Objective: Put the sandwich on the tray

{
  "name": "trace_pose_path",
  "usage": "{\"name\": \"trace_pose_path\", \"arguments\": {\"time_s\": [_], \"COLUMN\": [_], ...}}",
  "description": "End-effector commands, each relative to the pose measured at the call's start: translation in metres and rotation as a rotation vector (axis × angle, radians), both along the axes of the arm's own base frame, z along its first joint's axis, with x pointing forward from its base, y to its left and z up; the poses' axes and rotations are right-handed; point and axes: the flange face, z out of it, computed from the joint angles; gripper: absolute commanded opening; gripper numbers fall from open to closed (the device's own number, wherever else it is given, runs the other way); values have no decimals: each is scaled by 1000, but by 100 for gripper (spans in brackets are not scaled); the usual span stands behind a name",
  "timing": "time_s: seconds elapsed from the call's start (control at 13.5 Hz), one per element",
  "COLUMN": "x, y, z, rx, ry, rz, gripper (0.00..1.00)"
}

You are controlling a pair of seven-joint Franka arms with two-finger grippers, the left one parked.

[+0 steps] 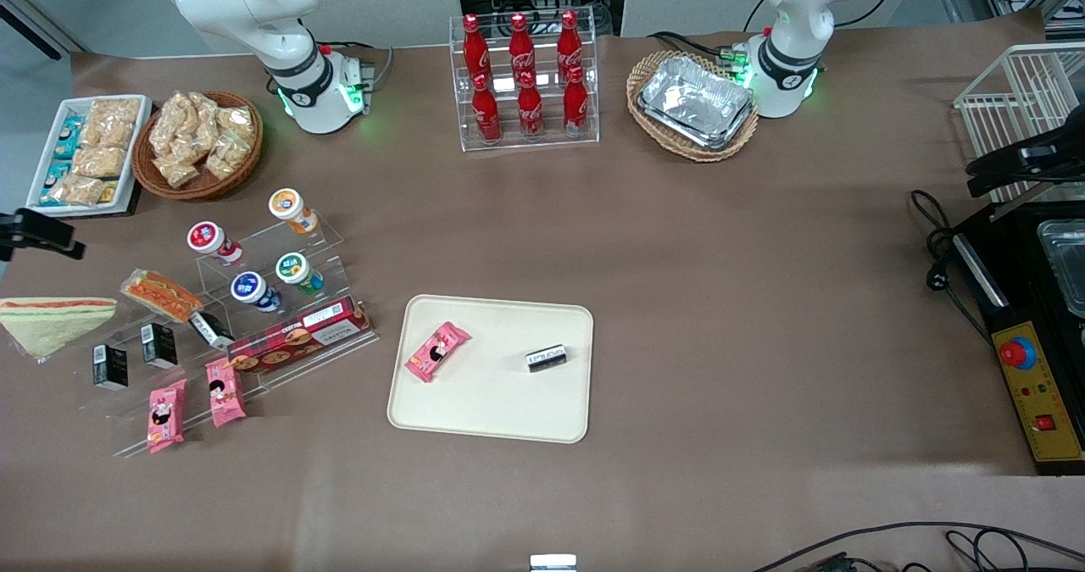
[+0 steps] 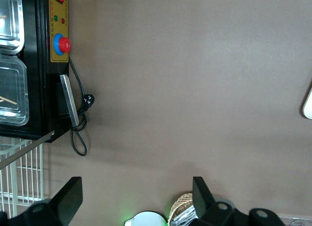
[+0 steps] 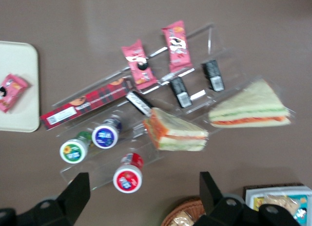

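The sandwich, a pale cream wedge in clear wrap with a red and green filling strip, lies flat on the table at the working arm's end, beside the clear display rack. It is also seen in the right wrist view. The cream tray lies near the middle of the table, with its corner in the wrist view. It holds a pink snack packet and a small black box. My gripper hangs open and empty, high above the table, nearer to the front camera than the sandwich.
A smaller wrapped sandwich sits on the clear rack with cups, pink packets, black boxes and a red cookie box. A wicker basket of snacks and a white bin stand farther back. Cola bottles and foil trays stand at the back.
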Motion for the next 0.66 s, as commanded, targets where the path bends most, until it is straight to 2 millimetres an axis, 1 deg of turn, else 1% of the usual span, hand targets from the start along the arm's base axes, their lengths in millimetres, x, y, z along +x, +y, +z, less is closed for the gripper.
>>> {"name": "trace_pose_path", "arguments": {"time_s": [0.0, 0.07, 0.15, 0.3, 0.52, 0.59], "x": [-14, -18, -18, -13, -4, -5], "y": [-54, -67, -73, -76, -92, -108], "z": [-4, -8, -12, -22, -34, -40], "rx": [-21, -24, -31, -47, -76, -83], "ry": [9, 12, 4, -18, -55, -61], "rz": [-103, -161, -243, -407, -585, -650], "gripper": [100, 100, 100, 100, 100, 100]}}
